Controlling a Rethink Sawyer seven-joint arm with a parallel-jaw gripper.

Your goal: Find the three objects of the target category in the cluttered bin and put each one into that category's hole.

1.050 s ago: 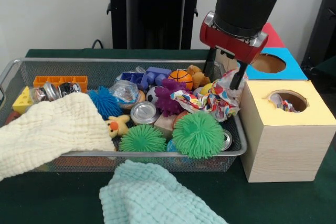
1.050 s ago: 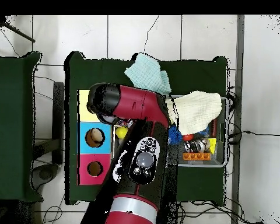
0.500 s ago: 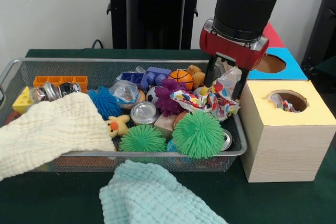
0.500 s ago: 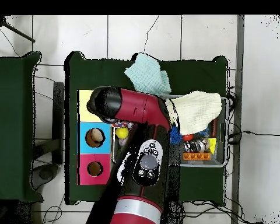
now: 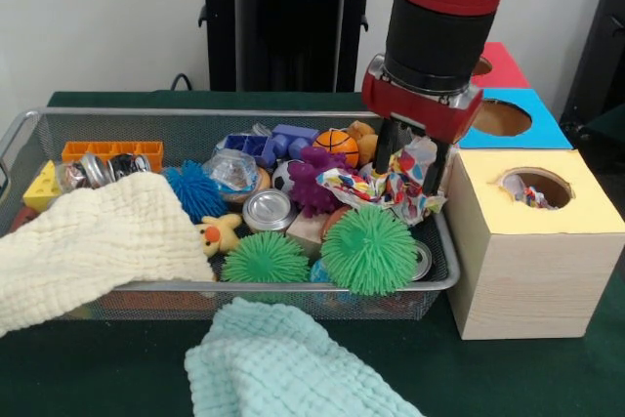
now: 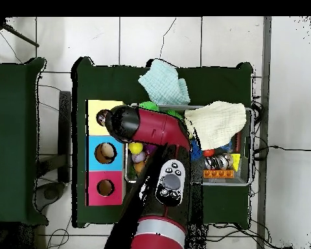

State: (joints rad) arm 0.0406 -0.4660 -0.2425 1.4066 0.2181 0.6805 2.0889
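A multicoloured patterned cloth [image 5: 389, 186] lies crumpled at the right end of the wire bin [image 5: 195, 116], its top rising between my fingers. My gripper [image 5: 410, 161] hangs over it, open, one finger [image 5: 385, 151] on each side of the cloth's peak. Beside the bin stands the wooden box with a yellow top; its hole [image 5: 535, 186] shows a scrap of patterned cloth inside. A cream cloth [image 5: 88, 241] drapes over the bin's front left rim. A pale teal cloth [image 5: 283, 368] lies on the table in front. In the overhead view the arm [image 6: 151, 130] hides the gripper.
The bin holds green spiky balls [image 5: 369, 249], a blue spiky ball [image 5: 195, 189], a purple toy [image 5: 312, 178], an orange ball [image 5: 336, 145], tins [image 5: 268, 209], blue blocks [image 5: 264, 144], an orange brick [image 5: 109, 150] and a cheese wedge [image 5: 41, 186]. Blue box [image 5: 508, 116] and red box [image 5: 493, 61] stand behind the yellow one.
The gripper has moved slightly down over the patterned cloth. Its fingers stay the same distance apart. The cloth has barely shifted.
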